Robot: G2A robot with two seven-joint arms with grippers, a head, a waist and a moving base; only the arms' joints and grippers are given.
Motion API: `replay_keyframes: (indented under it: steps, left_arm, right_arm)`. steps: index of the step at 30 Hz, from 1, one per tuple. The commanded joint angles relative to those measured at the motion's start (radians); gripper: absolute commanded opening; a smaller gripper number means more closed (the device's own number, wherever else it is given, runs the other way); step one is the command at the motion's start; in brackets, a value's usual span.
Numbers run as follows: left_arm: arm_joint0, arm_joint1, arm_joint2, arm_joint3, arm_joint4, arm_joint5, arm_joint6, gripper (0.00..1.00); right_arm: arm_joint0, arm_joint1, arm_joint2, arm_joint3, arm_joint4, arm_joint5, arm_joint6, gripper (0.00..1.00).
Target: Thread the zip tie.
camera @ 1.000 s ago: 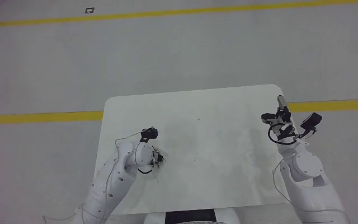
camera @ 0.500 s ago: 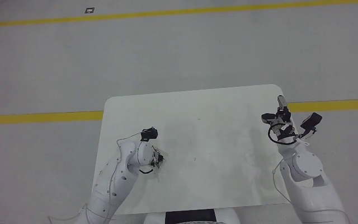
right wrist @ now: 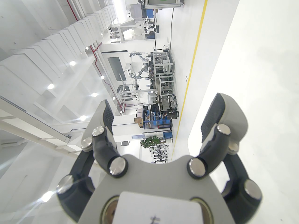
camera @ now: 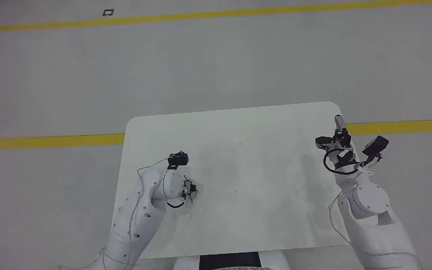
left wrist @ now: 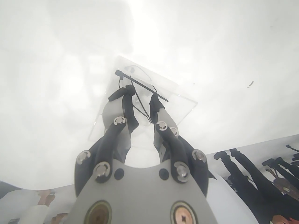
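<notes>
The zip tie (left wrist: 140, 85) is laid across the tips of the left gripper (left wrist: 141, 96), jaws narrowly apart, over a clear plate (left wrist: 179, 103) at 8 o'clock on the surface (camera: 270, 148). This arm has been shifted slightly toward 9 o'clock. The right gripper (right wrist: 161, 117), jaws wide, is kept unmoved at 3 o'clock.

In the left wrist view, the taped fingers (left wrist: 128, 108) of the left gripper (left wrist: 139, 96) cover the near part of the clear plate (left wrist: 177, 103) and cross the zip tie (left wrist: 140, 85). Whether the tips touch the tie cannot be told, and glare on the table washes out the plate's far edges. From the top view, the tie and plate under that gripper (camera: 190, 191) are too small to make out, and the right gripper (right wrist: 162, 110) has its base cut off by the picture's edge in its own wrist view.
</notes>
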Motion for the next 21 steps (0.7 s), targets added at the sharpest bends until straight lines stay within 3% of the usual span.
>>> replay_keyframes:
  steps: [1,12,21]
  left_arm:
    - [0.000,-0.003,0.000,0.004,-0.002,0.000,0.007,0.15]
    - [-0.023,-0.020,0.008,0.060,0.014,0.000,0.001,0.15]
    - [-0.018,-0.028,-0.001,0.050,0.039,0.000,-0.015,0.18]
  right_arm:
    - [0.000,0.000,0.000,0.000,0.000,0.000,0.000,1.00]
    - [0.000,0.000,0.000,0.000,0.000,0.000,0.000,1.00]
    - [0.000,0.000,0.000,0.000,0.000,0.000,0.000,1.00]
